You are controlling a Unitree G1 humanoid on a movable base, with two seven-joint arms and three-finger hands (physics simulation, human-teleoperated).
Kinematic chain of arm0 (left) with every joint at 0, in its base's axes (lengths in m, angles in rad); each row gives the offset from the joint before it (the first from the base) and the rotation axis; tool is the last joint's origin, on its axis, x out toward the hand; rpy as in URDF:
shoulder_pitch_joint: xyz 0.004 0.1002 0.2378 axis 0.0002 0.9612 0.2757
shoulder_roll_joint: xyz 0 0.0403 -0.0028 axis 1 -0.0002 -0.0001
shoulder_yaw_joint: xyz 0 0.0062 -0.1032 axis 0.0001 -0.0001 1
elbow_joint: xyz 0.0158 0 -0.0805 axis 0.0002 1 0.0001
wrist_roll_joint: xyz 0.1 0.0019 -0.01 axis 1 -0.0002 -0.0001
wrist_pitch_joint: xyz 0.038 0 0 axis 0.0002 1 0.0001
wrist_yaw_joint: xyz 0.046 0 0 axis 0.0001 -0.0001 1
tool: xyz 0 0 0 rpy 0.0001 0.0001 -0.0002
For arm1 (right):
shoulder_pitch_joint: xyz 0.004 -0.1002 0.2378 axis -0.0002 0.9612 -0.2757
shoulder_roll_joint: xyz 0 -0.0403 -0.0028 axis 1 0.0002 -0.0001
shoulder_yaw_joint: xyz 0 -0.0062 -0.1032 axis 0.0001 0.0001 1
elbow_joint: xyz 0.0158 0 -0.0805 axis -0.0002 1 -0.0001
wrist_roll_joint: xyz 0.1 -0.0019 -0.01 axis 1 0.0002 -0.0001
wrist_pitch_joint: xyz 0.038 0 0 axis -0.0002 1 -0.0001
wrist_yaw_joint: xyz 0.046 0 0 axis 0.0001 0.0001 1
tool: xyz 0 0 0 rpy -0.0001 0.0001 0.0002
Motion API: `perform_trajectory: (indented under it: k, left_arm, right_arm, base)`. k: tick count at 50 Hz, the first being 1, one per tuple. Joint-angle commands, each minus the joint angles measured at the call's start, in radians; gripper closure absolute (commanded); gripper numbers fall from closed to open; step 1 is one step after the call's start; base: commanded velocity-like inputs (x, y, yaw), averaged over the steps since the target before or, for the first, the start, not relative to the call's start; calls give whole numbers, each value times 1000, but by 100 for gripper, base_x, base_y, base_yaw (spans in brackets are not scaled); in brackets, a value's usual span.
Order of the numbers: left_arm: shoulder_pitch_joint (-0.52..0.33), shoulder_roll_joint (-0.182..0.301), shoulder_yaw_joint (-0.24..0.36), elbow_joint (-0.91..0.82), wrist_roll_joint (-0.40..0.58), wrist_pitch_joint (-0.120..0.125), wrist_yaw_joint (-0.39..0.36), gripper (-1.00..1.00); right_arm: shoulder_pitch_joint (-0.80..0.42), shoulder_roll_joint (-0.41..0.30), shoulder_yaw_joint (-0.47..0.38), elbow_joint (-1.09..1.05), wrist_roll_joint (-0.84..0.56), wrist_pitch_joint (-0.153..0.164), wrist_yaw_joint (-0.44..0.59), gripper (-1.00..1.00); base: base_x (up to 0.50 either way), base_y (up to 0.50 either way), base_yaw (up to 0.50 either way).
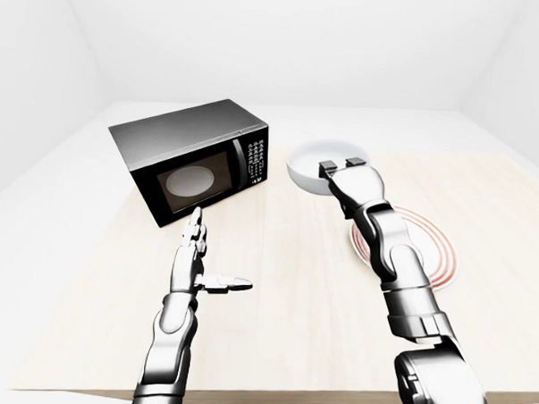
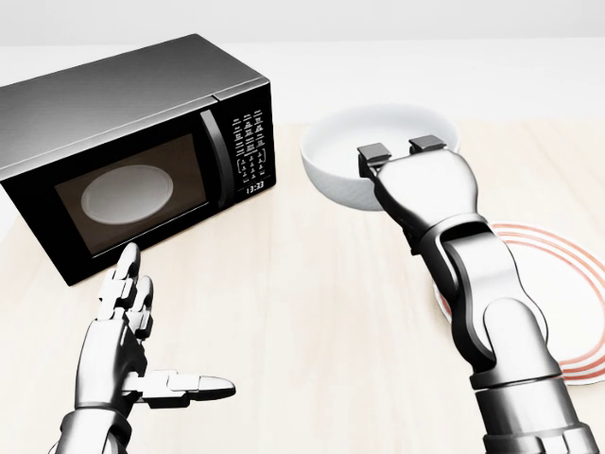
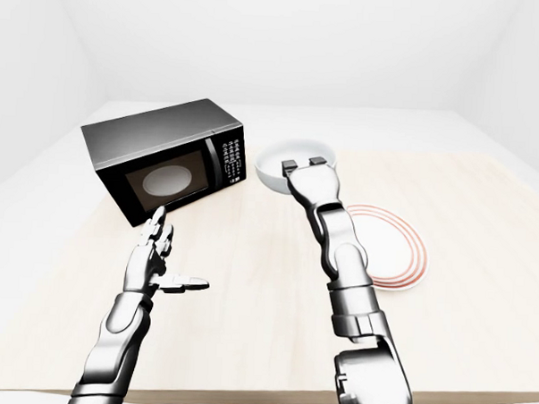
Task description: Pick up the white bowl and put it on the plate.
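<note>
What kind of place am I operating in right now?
Probably a bare simulated kitchen mock-up: a black microwave sits on a light wooden table beside a red-ringed plate, with blank white walls around. The right hand holds the white bowl above the table.

place: simulated kitchen | cues: microwave [image 2: 132, 151], wooden table [image 2: 312, 312], blank white walls

White bowl [image 2: 352, 142] in right hand [image 2: 402, 156] beside microwave [image 2: 123, 142], left of plate [image 2: 567, 293]; left hand [image 2: 128, 350] spread.
</note>
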Motion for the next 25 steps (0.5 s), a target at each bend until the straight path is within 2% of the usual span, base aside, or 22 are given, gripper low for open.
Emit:
perform_trajectory:
  k: [1,3,5,10,13,18,25]
  left_arm:
    - [1,0,-1,-5,0,4,0,-100]
    - [-3,0,0,5,0,-3,0,-100]
    - [0,0,-1,-6,0,5,0,-100]
    - [-3,1,1,7,1,-5,0,-100]
    - [0,0,0,-4,1,4,0,-100]
    - [-4,1,1,8,1,-4,-1,-100]
    - [-2,1,1,0,2,3,0,-100]
  right_arm:
    - [16,-41,-31,-32,183,26,-4,100]
    - [19,-50,-37,-32,187,28,-4,100]
    - [25,-54,-40,-38,191,30,-4,100]
    - [36,-66,-49,-48,197,37,0,100]
    - [42,-75,-55,-51,200,39,-1,100]
    - [59,-93,-73,-70,210,48,5,100]
    - [84,-108,-86,-85,217,53,6,100]
  base:
    - [0,0,0]
    - [0,0,0]
    - [0,0,0]
    - [0,0,0]
    - [0,0,0]
    - [0,0,0]
    - [0,0,0]
